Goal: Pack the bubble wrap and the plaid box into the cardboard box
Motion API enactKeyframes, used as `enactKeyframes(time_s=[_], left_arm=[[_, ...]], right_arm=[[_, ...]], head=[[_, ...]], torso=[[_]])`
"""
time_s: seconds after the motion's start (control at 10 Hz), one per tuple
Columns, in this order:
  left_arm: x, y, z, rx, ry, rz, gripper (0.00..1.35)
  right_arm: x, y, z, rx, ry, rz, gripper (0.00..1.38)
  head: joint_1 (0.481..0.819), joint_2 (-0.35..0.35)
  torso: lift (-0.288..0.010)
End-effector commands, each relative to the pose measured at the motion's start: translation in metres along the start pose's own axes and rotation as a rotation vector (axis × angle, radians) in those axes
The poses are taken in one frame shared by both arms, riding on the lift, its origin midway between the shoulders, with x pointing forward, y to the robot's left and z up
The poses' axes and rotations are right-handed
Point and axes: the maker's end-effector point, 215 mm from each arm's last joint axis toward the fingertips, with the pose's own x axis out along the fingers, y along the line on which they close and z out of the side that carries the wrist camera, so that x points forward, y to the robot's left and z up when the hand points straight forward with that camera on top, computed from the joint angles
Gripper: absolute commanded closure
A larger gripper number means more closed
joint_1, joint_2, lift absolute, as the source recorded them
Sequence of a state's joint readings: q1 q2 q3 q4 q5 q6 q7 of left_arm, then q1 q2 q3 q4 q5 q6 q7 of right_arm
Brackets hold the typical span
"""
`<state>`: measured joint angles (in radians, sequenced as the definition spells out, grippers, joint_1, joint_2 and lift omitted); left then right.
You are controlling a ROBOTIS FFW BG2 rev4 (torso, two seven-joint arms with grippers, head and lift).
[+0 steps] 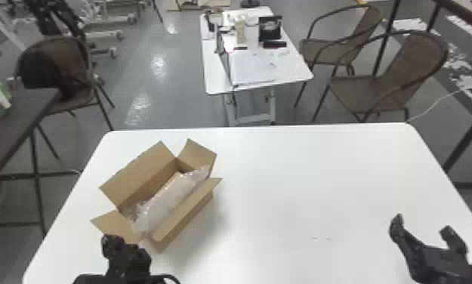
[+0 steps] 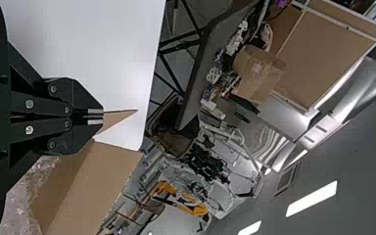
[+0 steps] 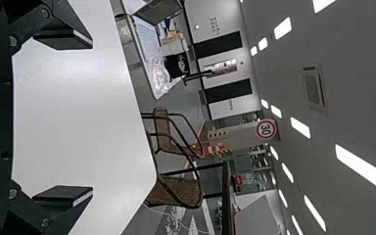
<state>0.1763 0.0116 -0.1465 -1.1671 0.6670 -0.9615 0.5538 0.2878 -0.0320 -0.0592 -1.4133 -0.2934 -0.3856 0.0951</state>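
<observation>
White rounded-corner tabletop (image 1: 303,170) in a grey-floored room, with bubble wrap packed in an open box

Brown woven chairs (image 1: 393,81) and a smaller white table (image 1: 216,81) stand beyond the tabletop. On its left side, a brown cardboard box (image 1: 187,217) sits at a slant, flaps spread. Clear, crinkled bubble wrap (image 1: 167,202) lies lengthwise inside it, bulging up near both ends.

The black left pincer (image 1: 122,249) comes in from the bottom edge, beside the box's near-left flap (image 1: 116,226). In the left wrist view, the left pincer (image 2: 103,116) is narrow, its flat fingers almost together, with a cardboard corner just past the tips. Whether they pinch that cardboard, I cannot tell.

At lower right, the black right pincer (image 1: 422,224) is held above the tabletop, well apart from the box, its two fingers spread wide around nothing.

The wrap hides most of the box's inside. A tan edge peeks out beside it, but whether that is the plaid box is hard to make out. The left arm is cut off by the bottom edge, the right by the corner.
</observation>
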Motion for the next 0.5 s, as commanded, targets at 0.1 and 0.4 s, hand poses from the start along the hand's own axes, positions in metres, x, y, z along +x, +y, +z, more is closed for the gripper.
enactKeyframes(time_s=[0.1, 0.4], left_arm=[[0.005, 0.003, 0.019, -0.026, -0.079, 0.045, 1.20], [0.005, 0.015, 0.043, -0.053, -0.178, 0.111, 1.20]], right_arm=[[0.001, 0.003, -0.003, 0.003, 0.011, 0.010, 0.23], [0.001, 0.003, -0.006, 0.008, 0.022, 0.010, 0.23]], head=[[0.695, 0.146], [0.695, 0.173]], torso=[[0.000], [0.000]])
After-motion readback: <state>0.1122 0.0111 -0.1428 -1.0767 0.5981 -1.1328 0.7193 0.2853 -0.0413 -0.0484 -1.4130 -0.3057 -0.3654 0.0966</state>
